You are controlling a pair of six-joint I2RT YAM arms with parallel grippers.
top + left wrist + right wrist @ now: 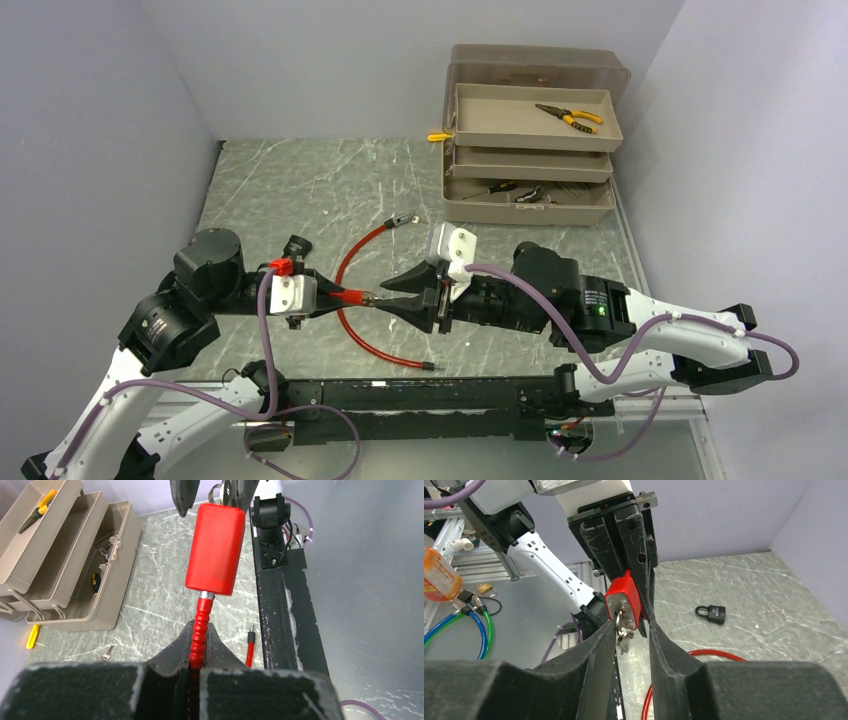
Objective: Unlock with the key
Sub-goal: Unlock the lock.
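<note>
Cable lock [215,550]: red block body, ribbed red neck, separate from the red cable [347,258] on the table [300,180]. The left gripper [199,632] is clenched on the neck and holds the lock in the air. Silver key [623,630] at its end, with the right gripper [630,630] jaws apart around it; contact unclear.

Lock body [215,550] glossy red plastic; key [623,630] metal.

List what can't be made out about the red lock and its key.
- Right wrist view: the key covers the keyhole of the red lock, so how deep it sits is hidden.
- Left wrist view: the lock's own body hides key and keyhole.
- Top view: key too small, crowded between left gripper and right gripper.
</note>
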